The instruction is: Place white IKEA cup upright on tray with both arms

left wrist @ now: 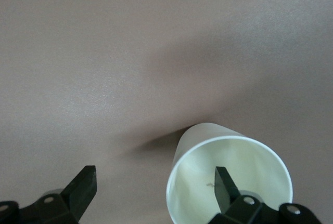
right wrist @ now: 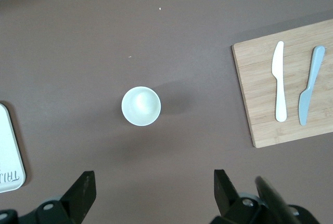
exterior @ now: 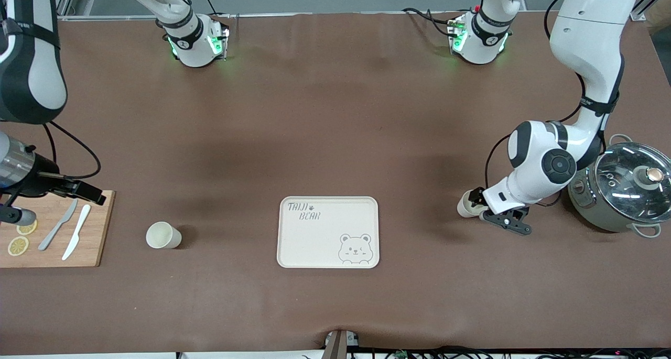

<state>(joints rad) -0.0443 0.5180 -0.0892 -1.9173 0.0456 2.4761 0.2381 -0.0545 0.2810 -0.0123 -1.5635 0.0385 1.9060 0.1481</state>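
Observation:
The cream tray (exterior: 309, 243) lies in the middle of the table, nearer to the front camera; its edge shows in the right wrist view (right wrist: 8, 146). One white cup (exterior: 163, 235) stands upright between the tray and the right arm's end, and shows from above in the right wrist view (right wrist: 140, 106). A second white cup (exterior: 465, 204) is at my left gripper (exterior: 476, 200) and stands upright. In the left wrist view its mouth (left wrist: 229, 180) faces the open left gripper (left wrist: 156, 180), with one finger (left wrist: 225, 185) inside the rim. My right gripper (exterior: 86, 191) (right wrist: 154, 185) is open and empty, high over the board's edge.
A wooden cutting board (exterior: 97, 228) (right wrist: 260, 115) with two knives (exterior: 77, 232) and lemon slices (exterior: 18, 245) lies at the right arm's end. A steel pot with a glass lid (exterior: 624, 191) stands at the left arm's end, close to the left arm's wrist.

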